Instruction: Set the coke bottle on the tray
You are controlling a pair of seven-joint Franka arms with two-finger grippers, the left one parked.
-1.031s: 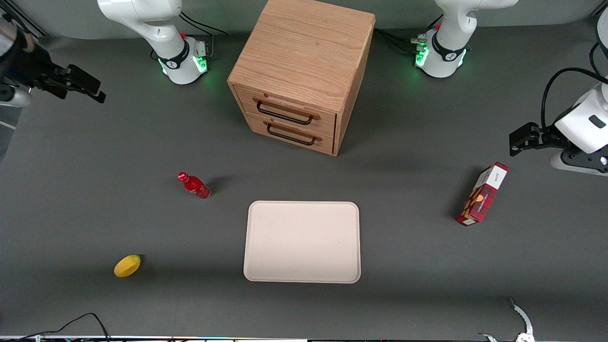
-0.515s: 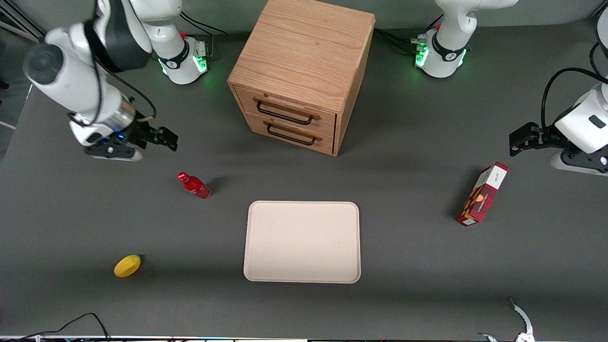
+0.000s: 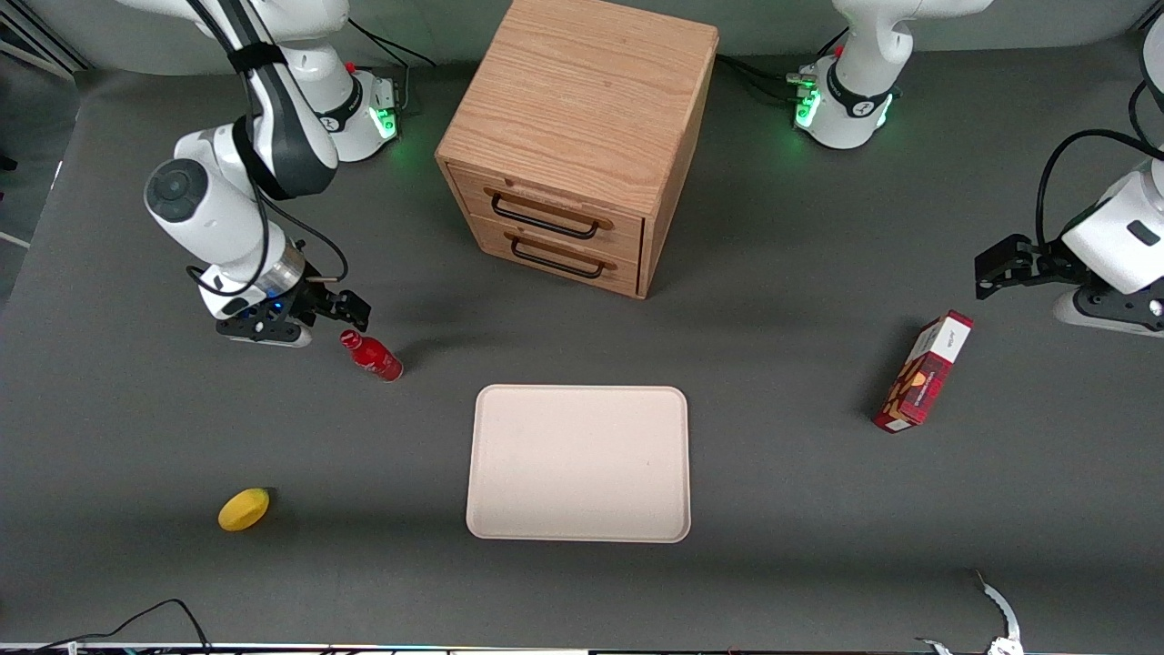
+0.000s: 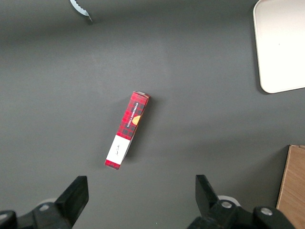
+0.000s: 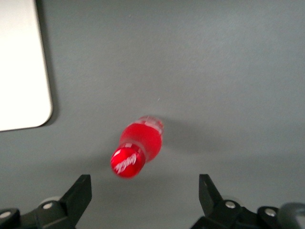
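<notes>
The coke bottle is small, glossy and red, and stands upright on the grey table with its red cap facing the wrist camera. My right gripper hovers just above the cap, slightly farther from the front camera than the bottle. In the right wrist view the gripper is open, its black fingers spread wide with nothing between them; the bottle sits just ahead of the gap. The pale cream tray lies flat beside the bottle, toward the parked arm's end and nearer the front camera; its corner shows in the wrist view.
A wooden two-drawer cabinet stands farther from the front camera than the tray. A red snack box lies toward the parked arm's end of the table. A yellow fruit rests near the front edge, toward the working arm's end.
The right arm has swung in from the working arm's end of the table and come down until its gripper is just above the bottle's cap. Bottle and tray have not moved.
</notes>
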